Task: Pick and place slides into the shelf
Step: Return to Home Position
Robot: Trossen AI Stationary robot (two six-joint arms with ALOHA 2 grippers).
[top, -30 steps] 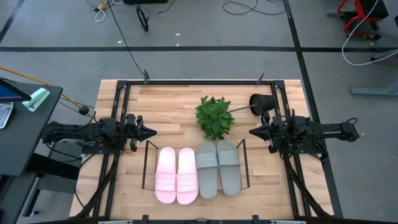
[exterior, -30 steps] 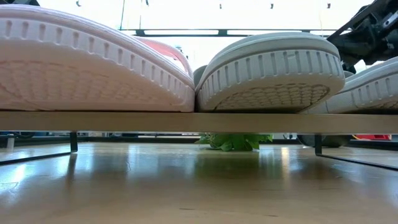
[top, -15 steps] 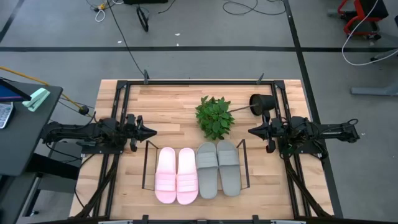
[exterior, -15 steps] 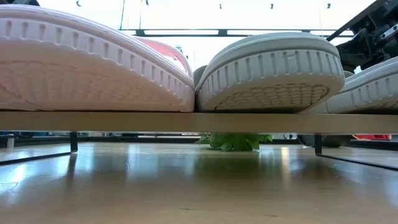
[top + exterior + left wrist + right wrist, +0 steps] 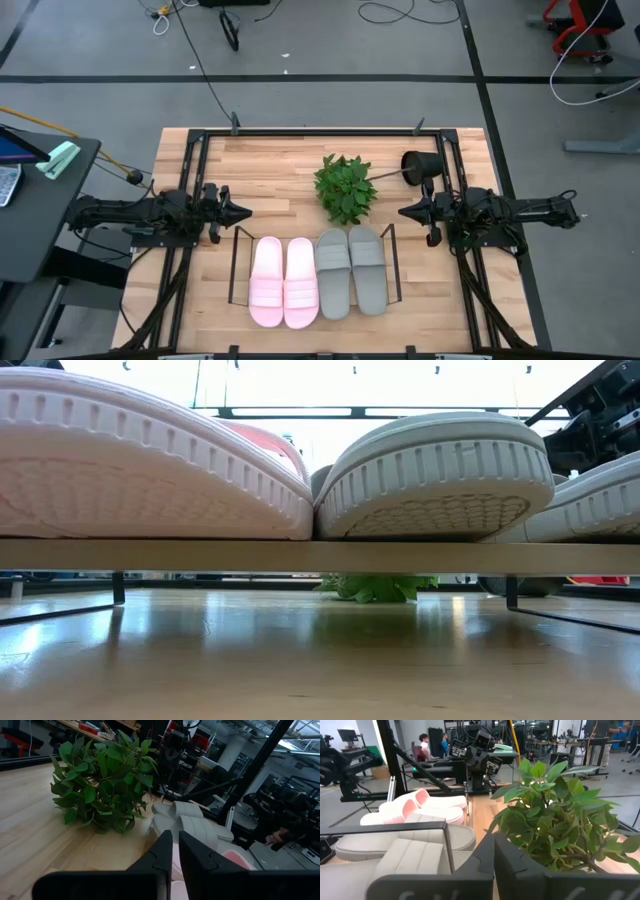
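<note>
All the slides lie side by side on the shelf (image 5: 235, 266), soles resting on its light wooden board, the grey pair's toes toward the far edge, the pink pair's toward the near edge. The pale pink pair (image 5: 284, 282) is on the left and the grey pair (image 5: 350, 271) on the right. The low view shows a pink sole (image 5: 150, 470) and a grey sole (image 5: 440, 475) on the shelf's bar (image 5: 320, 556). My left gripper (image 5: 243, 212) hovers shut, left of the shelf's far end. My right gripper (image 5: 402, 212) hovers shut, right of it. Neither touches anything.
A green leafy plant (image 5: 345, 187) lies on the table just beyond the shelf, between the two grippers. Its black pot (image 5: 420, 165) lies tipped near the right arm. A black frame (image 5: 320, 131) edges the table. People show in the room beyond (image 5: 424, 742).
My right arm has edged slightly toward the table's left, its gripper still shut. The slides and the shelf have not moved.
</note>
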